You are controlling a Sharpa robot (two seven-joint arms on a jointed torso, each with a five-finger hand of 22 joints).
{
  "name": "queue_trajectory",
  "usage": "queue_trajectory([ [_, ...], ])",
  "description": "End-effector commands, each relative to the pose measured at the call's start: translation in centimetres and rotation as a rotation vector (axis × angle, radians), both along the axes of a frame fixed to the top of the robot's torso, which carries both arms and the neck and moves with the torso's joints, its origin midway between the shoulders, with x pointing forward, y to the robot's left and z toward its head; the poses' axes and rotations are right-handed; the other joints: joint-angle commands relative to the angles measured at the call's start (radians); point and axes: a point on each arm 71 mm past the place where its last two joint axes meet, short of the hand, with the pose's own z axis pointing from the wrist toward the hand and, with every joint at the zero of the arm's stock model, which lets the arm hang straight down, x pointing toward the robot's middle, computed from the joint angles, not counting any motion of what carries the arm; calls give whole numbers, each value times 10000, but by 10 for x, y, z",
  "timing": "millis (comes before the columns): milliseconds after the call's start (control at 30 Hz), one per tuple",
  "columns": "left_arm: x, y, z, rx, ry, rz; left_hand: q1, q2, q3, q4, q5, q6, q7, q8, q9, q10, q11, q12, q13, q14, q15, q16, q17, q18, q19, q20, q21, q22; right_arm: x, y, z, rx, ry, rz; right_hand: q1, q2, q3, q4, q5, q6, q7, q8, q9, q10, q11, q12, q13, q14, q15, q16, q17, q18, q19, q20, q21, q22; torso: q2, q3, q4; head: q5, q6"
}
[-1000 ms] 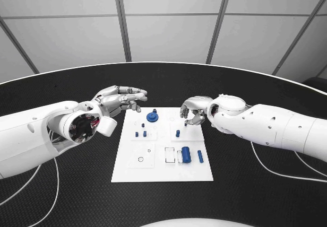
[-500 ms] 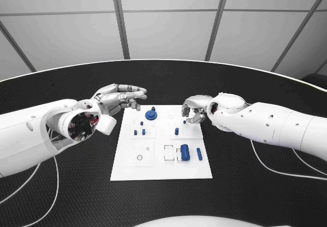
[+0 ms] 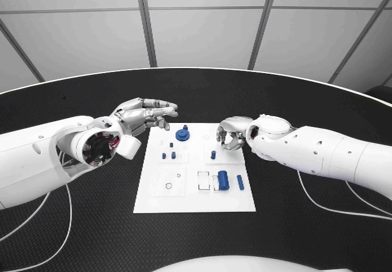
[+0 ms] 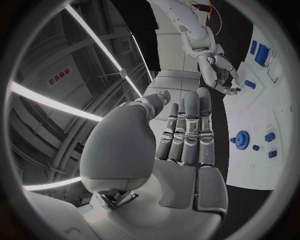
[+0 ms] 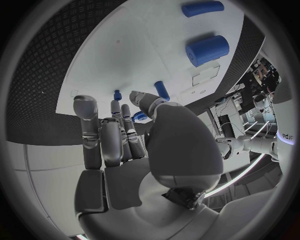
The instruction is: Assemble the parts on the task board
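1. One white task board (image 3: 194,201) is seen lying flat in the middle of the black table (image 3: 98,238), between the two hands.
2. On the board, one blue gear (image 3: 182,135) is found at the far end, near the left hand; it also appears in the left wrist view (image 4: 241,137).
3. Three small blue pegs are counted in the middle rows: two side by side (image 3: 168,154) and one alone (image 3: 213,154) nearer the right hand. A further tiny blue piece (image 3: 171,144) is seen just beyond the pair; its shape cannot be told.
4. One thick blue cylinder (image 3: 222,179) is found lying on the nearer half of the board, with one thin blue pin (image 3: 239,181) just beside it, apart from it. Both are also shown in the right wrist view, the cylinder (image 5: 207,50) and the pin (image 5: 202,8).
5. The left hand (image 3: 145,117) is held above the table beside the board's far left corner; its fingers are stretched out together and nothing is grasped.
6. The right hand (image 3: 233,134) is held over the board's far right corner with fingers curled downward; nothing is seen in its grasp, and no part is touched.
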Motion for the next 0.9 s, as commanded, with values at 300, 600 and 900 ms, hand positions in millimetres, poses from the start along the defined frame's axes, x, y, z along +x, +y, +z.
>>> queue_trajectory([
  [300,0,1,0,6,18,-12,4,66,-38,6,-47,54,46,52,9,-19,30,24,2,-65,-30,-39,16,54,-23,60,-35,-9,0,-6,-3,-49,-46,-264,-51,18,40,-14,-33,13,57,-33,7,4,63,-34,-35,583,77,56,212,-138,-2,47,33,24,89,-1,1,-23,-31],
  [600,0,0,0,12,46,-51,4,66,-38,6,-47,54,46,52,9,-19,30,24,2,-65,-30,-39,16,54,-23,60,-35,-9,1,-6,-2,-1,-148,-309,-17,56,76,-46,-35,75,60,-14,26,83,63,-27,-57,583,84,95,234,-136,-9,61,75,76,95,4,28,-53,-51],
  [900,0,0,0,17,69,-81,4,66,-38,6,-47,54,46,52,9,-19,30,24,2,-65,-30,-39,16,54,-23,60,-35,-9,-1,1,-2,34,-85,-134,93,218,165,-166,-64,404,-18,145,136,491,-30,59,-82,581,21,198,282,-139,2,43,294,304,106,-8,15,-45,-100],
])
